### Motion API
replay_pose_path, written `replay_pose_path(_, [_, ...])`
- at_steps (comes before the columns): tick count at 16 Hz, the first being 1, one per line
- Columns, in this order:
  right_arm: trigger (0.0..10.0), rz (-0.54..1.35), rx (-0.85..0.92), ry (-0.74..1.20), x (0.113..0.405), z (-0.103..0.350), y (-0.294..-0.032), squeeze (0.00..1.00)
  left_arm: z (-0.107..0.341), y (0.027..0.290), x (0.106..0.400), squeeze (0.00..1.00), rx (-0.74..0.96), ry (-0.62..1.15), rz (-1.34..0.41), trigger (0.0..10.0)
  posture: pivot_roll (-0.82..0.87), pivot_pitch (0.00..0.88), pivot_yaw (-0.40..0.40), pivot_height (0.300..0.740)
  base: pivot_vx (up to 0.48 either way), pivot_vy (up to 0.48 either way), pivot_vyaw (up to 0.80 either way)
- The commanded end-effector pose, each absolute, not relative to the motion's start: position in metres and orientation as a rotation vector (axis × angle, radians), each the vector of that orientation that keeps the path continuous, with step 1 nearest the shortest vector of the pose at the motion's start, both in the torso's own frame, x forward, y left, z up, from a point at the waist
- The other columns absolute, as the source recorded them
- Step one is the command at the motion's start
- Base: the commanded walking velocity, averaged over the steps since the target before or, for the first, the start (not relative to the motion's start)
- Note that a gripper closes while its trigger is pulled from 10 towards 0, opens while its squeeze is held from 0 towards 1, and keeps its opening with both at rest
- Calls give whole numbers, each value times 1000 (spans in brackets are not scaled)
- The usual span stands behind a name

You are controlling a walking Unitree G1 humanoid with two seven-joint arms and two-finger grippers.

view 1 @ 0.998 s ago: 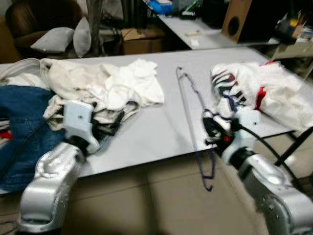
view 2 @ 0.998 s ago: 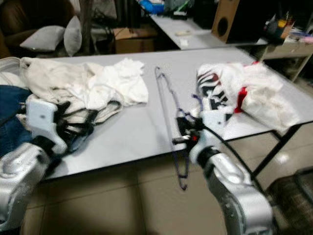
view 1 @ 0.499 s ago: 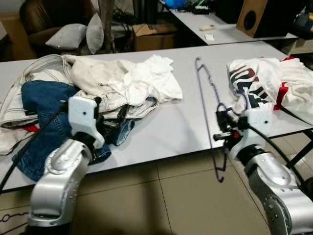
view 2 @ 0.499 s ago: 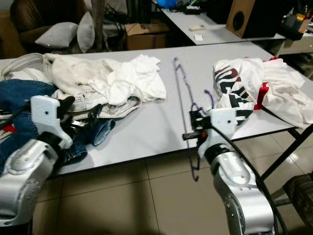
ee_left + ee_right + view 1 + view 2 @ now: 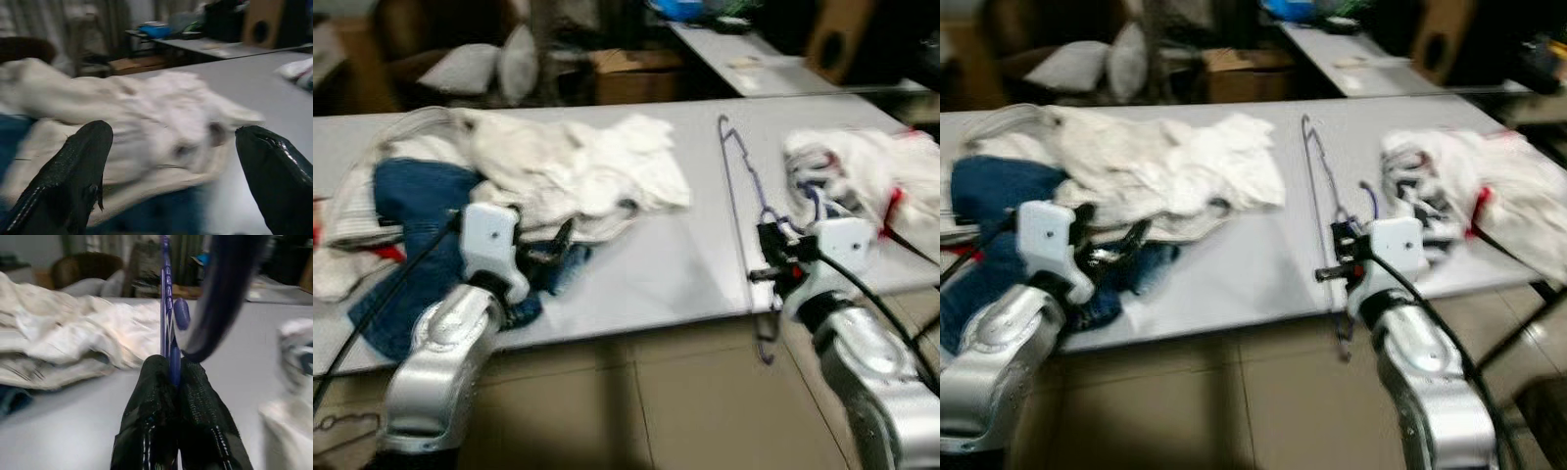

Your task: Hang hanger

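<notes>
Over the worktop: a thin blue-purple wire hanger [image 5: 736, 186] is held up by the right pincer over the pale grey worktop [image 5: 656, 274], between a heap of clothes on the robot's left and a white garment on its right.
Hanger look: slim, dark blue to violet wire; the head views are blurred, so finer detail cannot be made out.
Hanger axis: its long side runs up and down, nearly upright; the lower end hangs down below the right pincer.
Hook: a curved piece of the same wire rises beside the right pincer in the right wrist view.
Right pincer [image 5: 172, 382]: fingers pressed together on the hanger wire, at the front edge of the worktop near the white garment.
Left pincer [image 5: 171, 161]: fingers spread wide apart with nothing between them, held just over the near side of the clothes heap.
Clothes heap [image 5: 558, 176]: cream and white pieces lying over blue jeans [image 5: 411, 225], covering the left half of the worktop.
White garment [image 5: 871, 176]: crumpled, with dark and red print, on the right end of the worktop.
Containers: a brown cardboard box [image 5: 636, 73] stands behind the worktop; its contents cannot be told.
</notes>
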State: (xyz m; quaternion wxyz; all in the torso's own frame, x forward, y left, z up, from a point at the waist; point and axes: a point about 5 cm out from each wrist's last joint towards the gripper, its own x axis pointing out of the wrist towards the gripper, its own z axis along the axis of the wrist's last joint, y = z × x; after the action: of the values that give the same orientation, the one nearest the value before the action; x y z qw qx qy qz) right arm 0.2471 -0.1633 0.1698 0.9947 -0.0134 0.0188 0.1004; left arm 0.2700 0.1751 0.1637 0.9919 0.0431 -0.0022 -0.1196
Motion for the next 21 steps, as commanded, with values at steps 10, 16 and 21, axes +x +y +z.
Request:
replay_pose_path(10, [10000,401,-91,24,238,169,-146,0,169,182,264,659,274,-35,-468,10000,39,0,10,740,172,0,0])
replay_pose_path(16, [10000,439,-116,25,235,166,-142,0,161,209,281,0,695,109,-575,10000,40,0,36,740,0,0,0])
replay_pose_path(21, [10000,430,-129,22,234,164,-141,0,160,211,311,0,789,54,-470,7294,35,0,57,740,0,0,0])
